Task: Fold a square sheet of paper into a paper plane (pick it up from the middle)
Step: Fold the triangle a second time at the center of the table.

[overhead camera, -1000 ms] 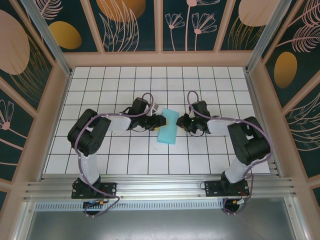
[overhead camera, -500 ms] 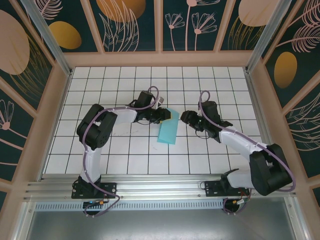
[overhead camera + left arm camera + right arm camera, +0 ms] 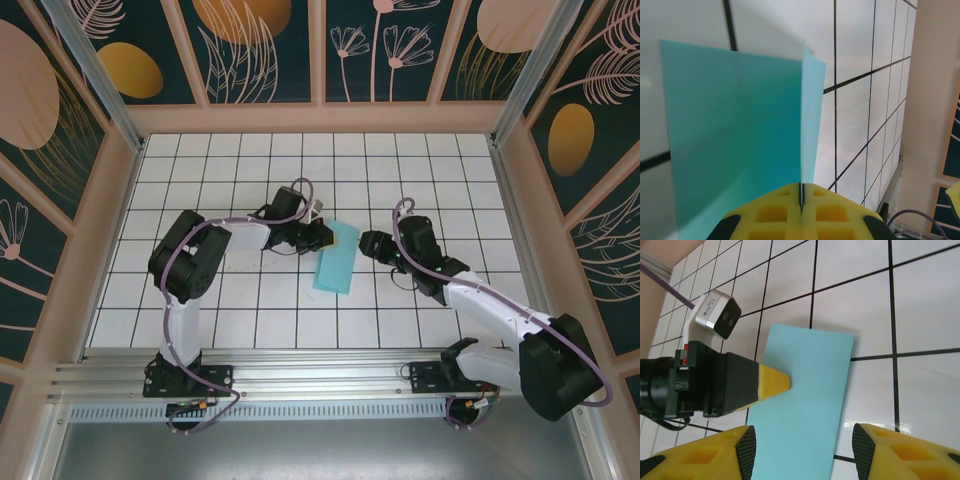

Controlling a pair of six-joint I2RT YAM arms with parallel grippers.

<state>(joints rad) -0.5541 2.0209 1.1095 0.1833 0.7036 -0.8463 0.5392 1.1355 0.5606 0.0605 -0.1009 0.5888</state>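
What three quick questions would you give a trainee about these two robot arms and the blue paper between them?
1. True or false: the right gripper is clamped on the paper.
2. Seen from above, the paper's outline is: A, a full square; B, a rectangle longer than it is wide; C, a pointed dart.
3. Which gripper is pinching the paper's edge?

Key: 1, false: its fingers stand apart, beside the paper. 2, B. 3, the left gripper, its fingers shut on the sheet.
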